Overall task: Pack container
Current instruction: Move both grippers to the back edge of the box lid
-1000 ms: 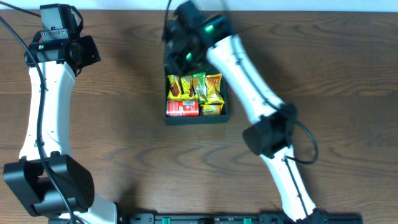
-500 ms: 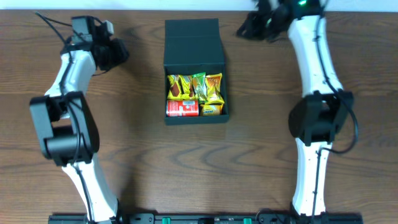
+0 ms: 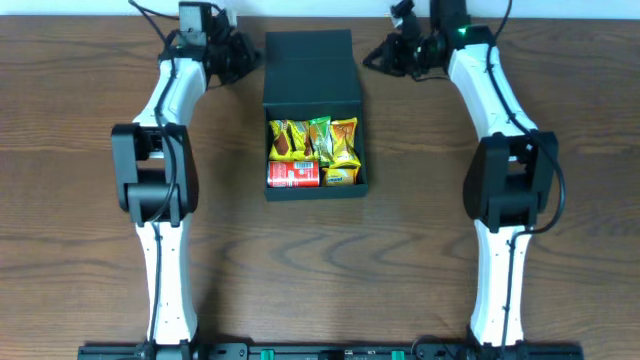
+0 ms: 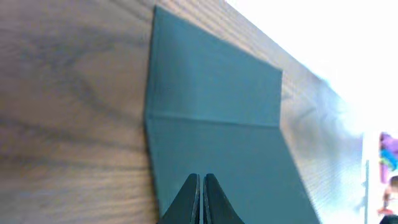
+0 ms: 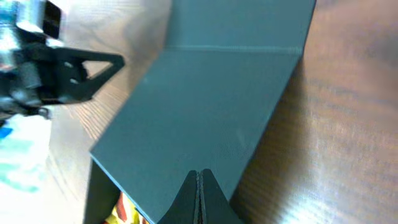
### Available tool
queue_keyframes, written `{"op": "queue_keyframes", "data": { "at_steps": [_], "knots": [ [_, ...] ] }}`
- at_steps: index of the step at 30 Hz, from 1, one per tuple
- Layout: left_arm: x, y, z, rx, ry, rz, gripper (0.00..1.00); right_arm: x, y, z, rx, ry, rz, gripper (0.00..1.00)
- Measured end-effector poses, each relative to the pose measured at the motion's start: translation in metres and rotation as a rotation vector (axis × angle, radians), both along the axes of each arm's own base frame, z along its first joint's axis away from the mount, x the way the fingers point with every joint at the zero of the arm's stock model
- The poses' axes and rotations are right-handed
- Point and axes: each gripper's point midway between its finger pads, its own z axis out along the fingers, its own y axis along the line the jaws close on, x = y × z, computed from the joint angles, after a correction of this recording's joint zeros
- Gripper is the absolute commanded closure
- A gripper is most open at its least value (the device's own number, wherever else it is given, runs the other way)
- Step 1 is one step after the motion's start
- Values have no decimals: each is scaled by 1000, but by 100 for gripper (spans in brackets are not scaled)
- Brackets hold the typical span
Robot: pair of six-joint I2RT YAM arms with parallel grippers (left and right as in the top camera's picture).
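The black container (image 3: 356, 178) sits at the table's middle, its hinged flap lid (image 3: 311, 68) open toward the far edge. Inside lie yellow and green snack packets (image 3: 313, 140) and a small red can (image 3: 293, 174). My left gripper (image 3: 255, 57) is shut and empty at the lid's left edge; in the left wrist view its fingertips (image 4: 201, 180) hang over the lid (image 4: 214, 106). My right gripper (image 3: 371, 58) is shut and empty at the lid's right edge; in the right wrist view its fingertips (image 5: 199, 176) sit over the lid (image 5: 205, 106).
The brown wooden table (image 3: 100, 250) surrounds the box. The far table edge (image 3: 320, 12) runs just behind the lid and both grippers. The left arm (image 3: 160, 180) and right arm (image 3: 505, 180) stretch along either side of the box.
The right arm has swung off the box to the far right, then come in to the lid's right edge. The left arm has swung right to the lid's left edge.
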Motion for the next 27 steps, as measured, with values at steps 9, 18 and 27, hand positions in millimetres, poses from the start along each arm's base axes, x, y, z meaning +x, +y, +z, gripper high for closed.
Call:
{"op": "queue_keyframes", "data": {
  "at_steps": [9, 18, 27],
  "knots": [
    [-3, 4, -33, -29, 139, 100, 95, 12, -48, -47, 70, 109, -86, 99],
    [-8, 3, -39, 4, 186, 135, 94, 5, -40, -74, 103, 173, -66, 99],
    [-7, 2, -41, -14, 199, 154, 94, 5, -22, -75, 119, 152, -33, 99]
  ]
}}
